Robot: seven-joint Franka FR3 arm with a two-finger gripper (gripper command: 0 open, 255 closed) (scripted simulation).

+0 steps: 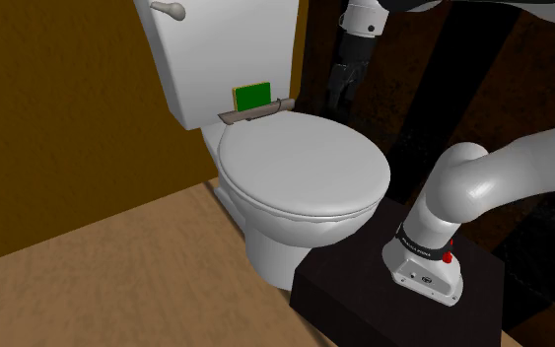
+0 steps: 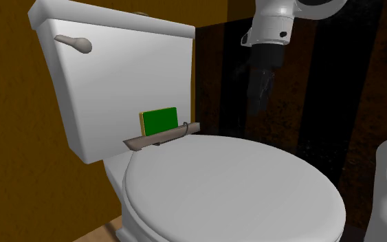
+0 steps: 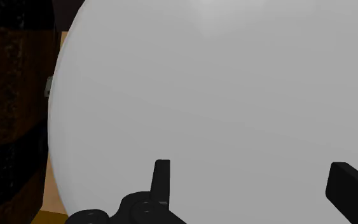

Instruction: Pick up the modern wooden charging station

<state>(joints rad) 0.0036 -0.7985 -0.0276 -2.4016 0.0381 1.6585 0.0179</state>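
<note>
Here: one charging station [image 1: 256, 112] at back of one toilet lid [image 1: 305, 173]; one hand [image 1: 341, 99] over lid, spread wide, empty.

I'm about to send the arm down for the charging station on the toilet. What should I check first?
1. Fingers open: ok, the gripper has them standing apart.
2. Target found: ok, the charging station lies at the back of the toilet lid, by the tank.
3. Gripper above target: not ok, it hangs higher, toward the shoulder view's right.
4. Nothing held: ok.
5. Green block fixed to the station: cannot tell.
6. Finger room between station and tank: cannot tell.
</note>
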